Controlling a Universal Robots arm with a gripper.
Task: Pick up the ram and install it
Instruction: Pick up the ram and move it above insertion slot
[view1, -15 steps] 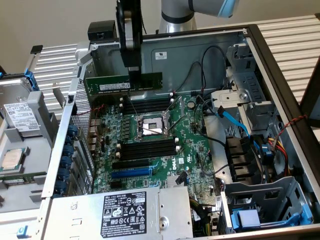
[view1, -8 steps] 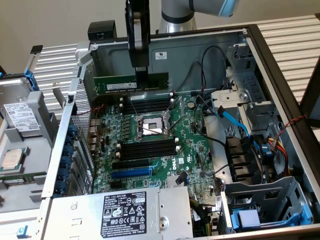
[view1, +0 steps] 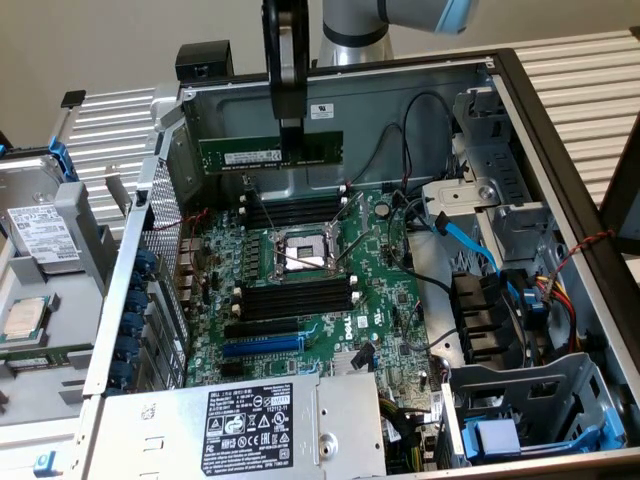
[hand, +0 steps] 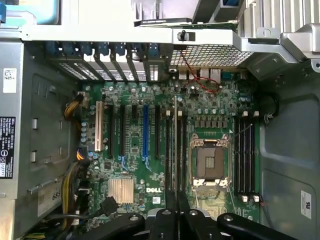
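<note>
- Clenched on the ram (view1: 245, 155) with the gripper (view1: 291, 152), pinching its upper edge a little off the middle.
- Hanging well above the processor socket (view1: 300, 252), long edge roughly level, clear of the board.
- From the wrist view, seen edge-on, running alongside the socket over the black memory slots (hand: 176, 145), on the socket's side toward the blue slot (hand: 145, 135).
- Likely to jam if lowered askew: with the grip off-centre, one end apt to dip and meet the slot first.
- Could damage the contacts if pressed down with the notch reversed; cannot tell the notch's side from here.
- May refuse to seat if the white clips (view1: 240, 293) beside the socket stand closed; too small to judge.
- Might land in a neighbouring slot, these lying just beside each other.
- Worth minding the black wires (view1: 404, 160) near the socket's far side: could snag during a careless descent.
</note>
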